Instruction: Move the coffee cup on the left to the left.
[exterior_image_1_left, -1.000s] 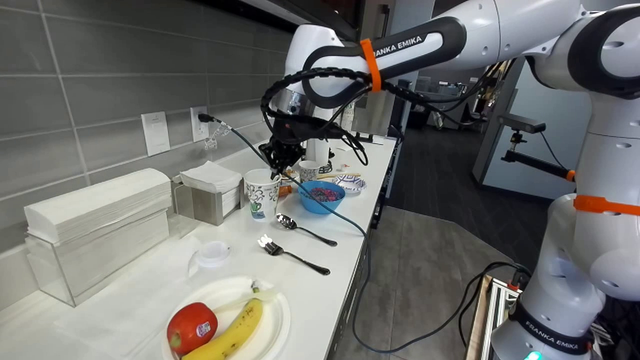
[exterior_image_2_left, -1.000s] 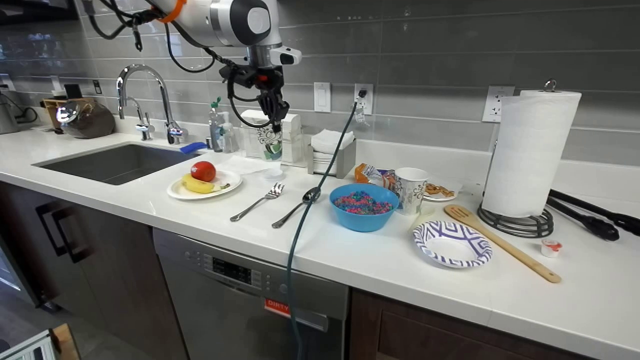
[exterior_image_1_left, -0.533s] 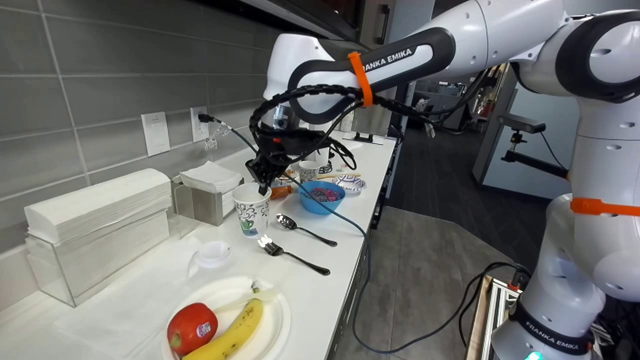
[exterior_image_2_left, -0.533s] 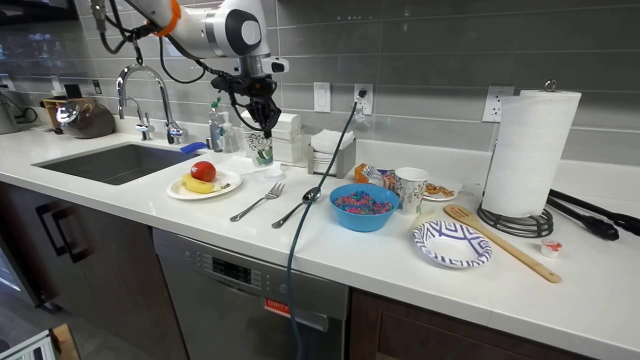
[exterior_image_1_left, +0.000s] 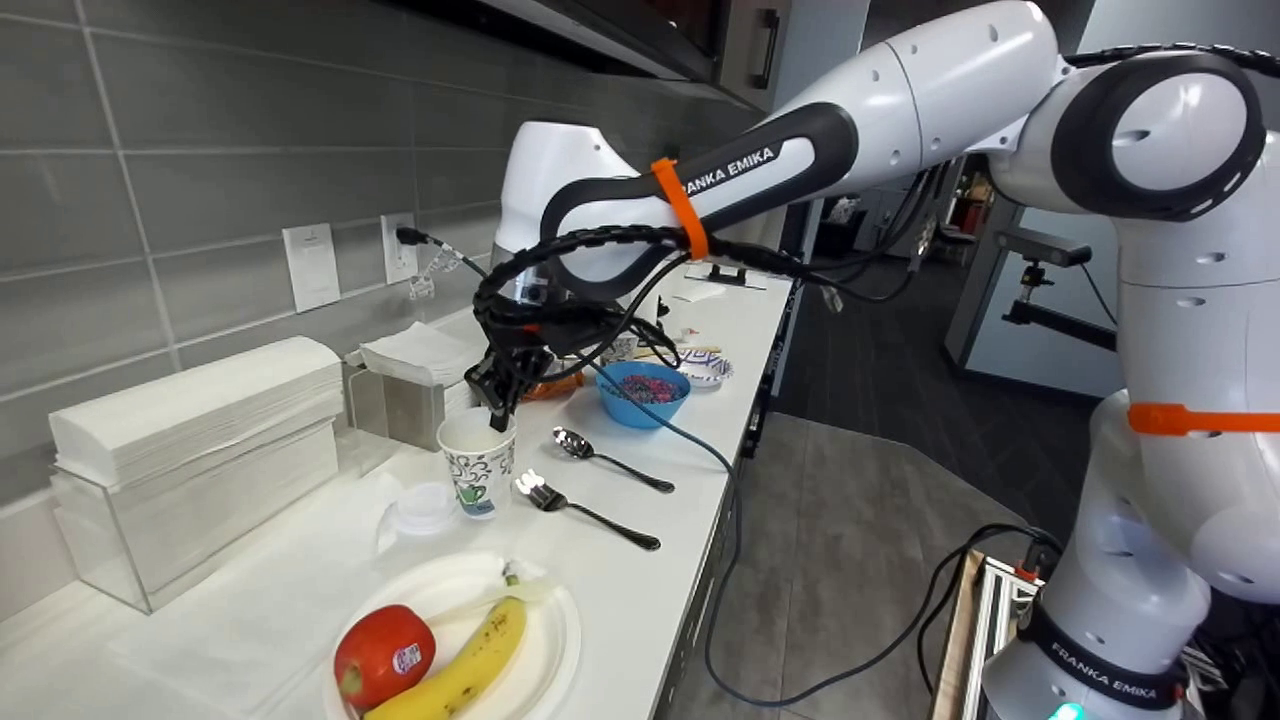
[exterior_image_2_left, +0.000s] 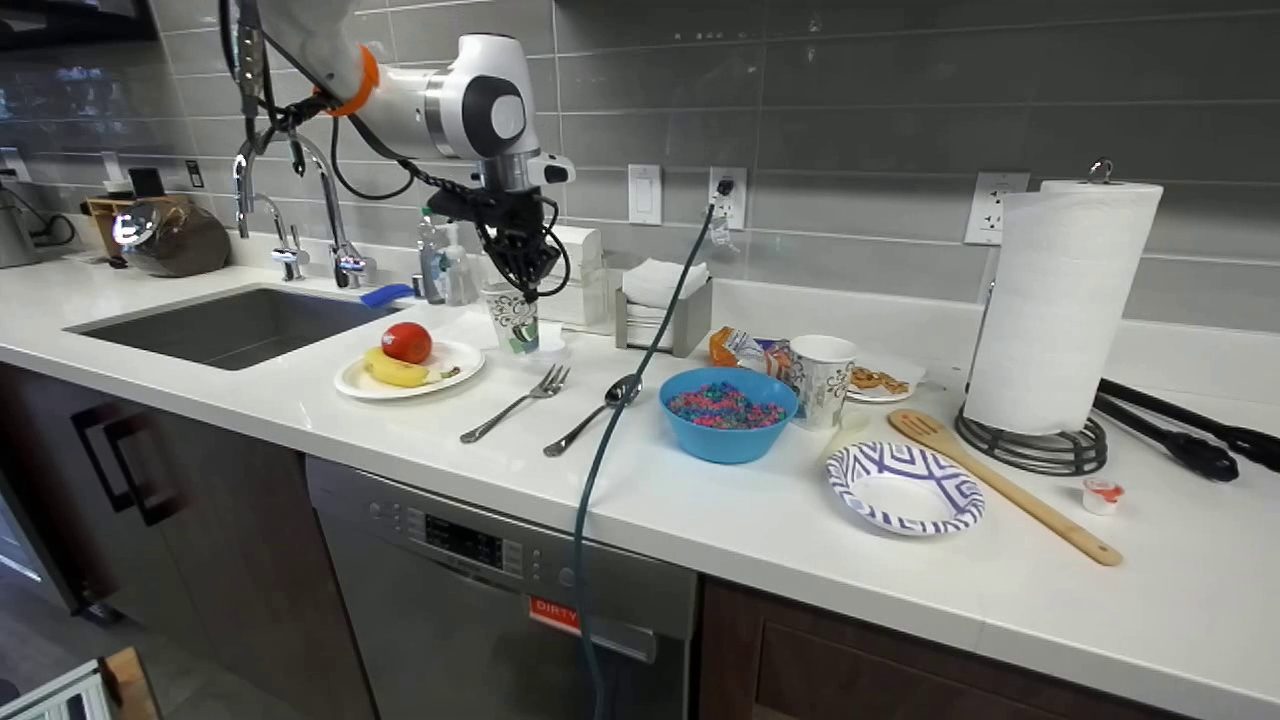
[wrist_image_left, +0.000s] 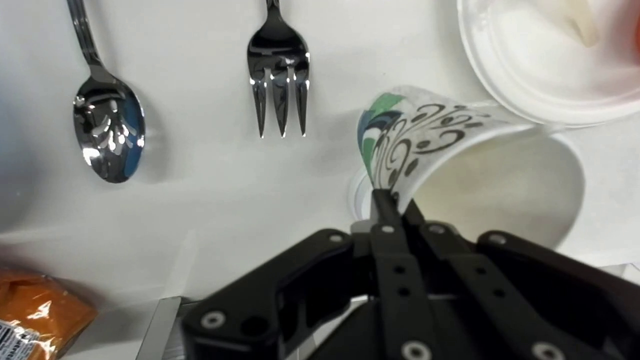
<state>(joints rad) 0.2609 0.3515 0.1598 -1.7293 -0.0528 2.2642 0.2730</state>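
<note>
Now the coffee cup (exterior_image_1_left: 478, 472), its wall pinched between the fingers (wrist_image_left: 385, 209), comes down near the fork (wrist_image_left: 278, 52) and fruit plate (exterior_image_1_left: 553, 635), so the leftward carry looks well along; whether it touches the tabletop (exterior_image_1_left: 620, 610) I cannot tell. Compared with a second ago, cup and arm (exterior_image_1_left: 900, 95) sit lower and closer to that plate.

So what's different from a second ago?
The coffee cup, still pinched at its rim by the gripper, has moved toward the fruit plate and appears lower in both exterior views. Nothing was let go. The fork, spoon and blue bowl stayed put.
</note>
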